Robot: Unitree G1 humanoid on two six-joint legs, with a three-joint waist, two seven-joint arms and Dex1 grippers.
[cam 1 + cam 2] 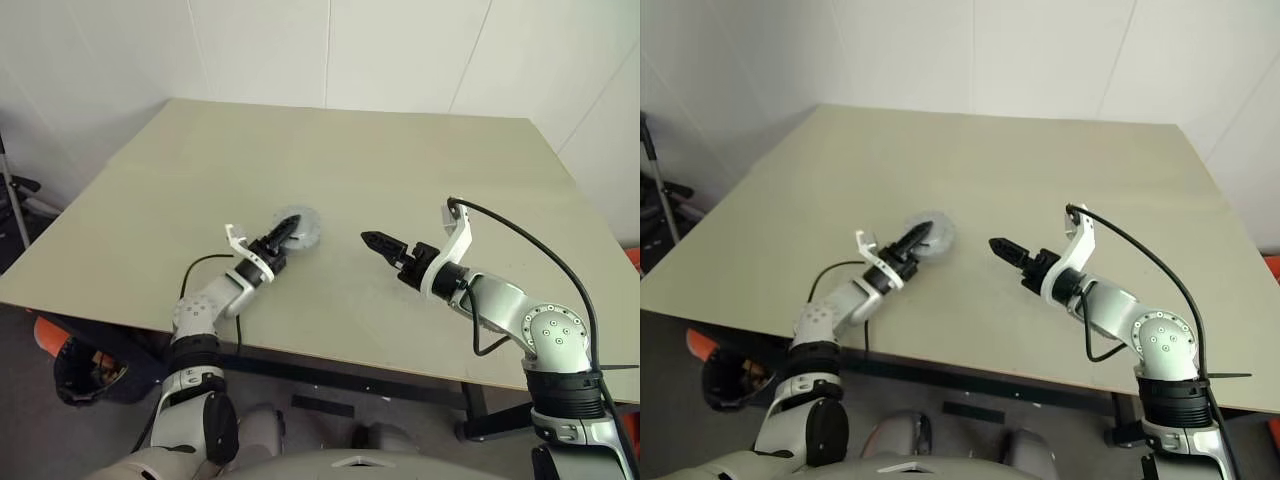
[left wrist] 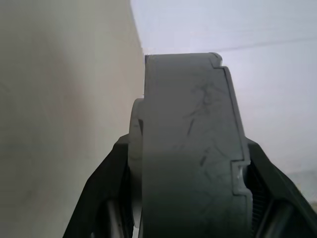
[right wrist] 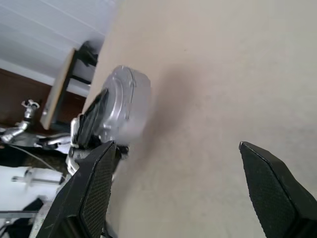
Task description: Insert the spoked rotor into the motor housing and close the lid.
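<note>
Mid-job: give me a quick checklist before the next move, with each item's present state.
1. Left tool shut on the motor housing: ok.
2. Right tool open with nothing between its fingers: ok.
3. Right tool apart from the housing: ok.
4. Lid closed on the housing: cannot tell.
5. Spoked rotor seated inside: cannot tell.
6. Housing resting on the table: no.

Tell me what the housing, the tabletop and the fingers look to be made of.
Housing: looks like clear, see-through plastic, greyish; its rim shows fine scratches in the left wrist view. Tabletop: smooth, matte beige sheet, perhaps laminate; no grain or gloss shows. Fingers: black, likely plastic or rubber, with a finely dotted grip texture on the inner faces.
</note>
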